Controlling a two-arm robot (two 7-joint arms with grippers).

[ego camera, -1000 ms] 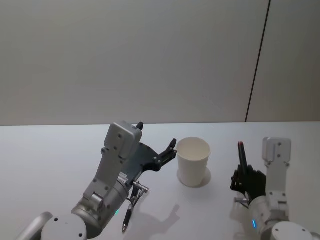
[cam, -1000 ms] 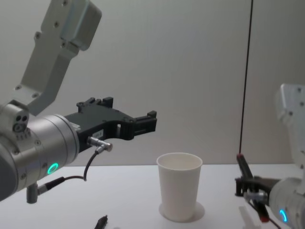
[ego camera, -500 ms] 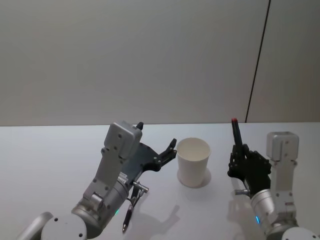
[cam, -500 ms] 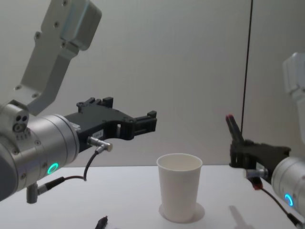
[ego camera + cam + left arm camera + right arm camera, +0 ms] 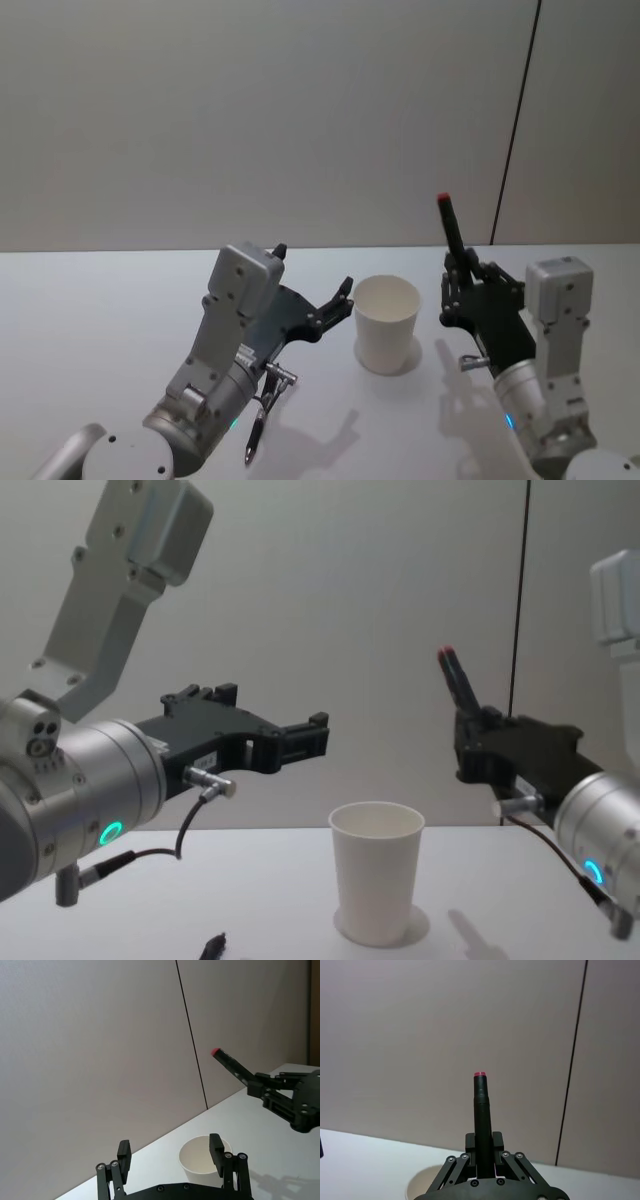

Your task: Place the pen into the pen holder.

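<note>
Holding: right gripper [image 5: 463, 278] clenched on the pen [image 5: 450, 226], raised above the table [image 5: 100, 300], to the right of the pen holder [image 5: 387, 325]
Pen axis: near upright, red end on top, leaning slightly toward the pen holder's side; lower end hidden between the jaws
Pen holder from jaws: lower and to the robot's left, apart from the pen; upright, mouth open
Next move, judged: shift left until the pen is over the rim, then lower it along its own axis
Left gripper [image 5: 314, 267]: jaws spread, empty, hovering just left of the pen holder
</note>
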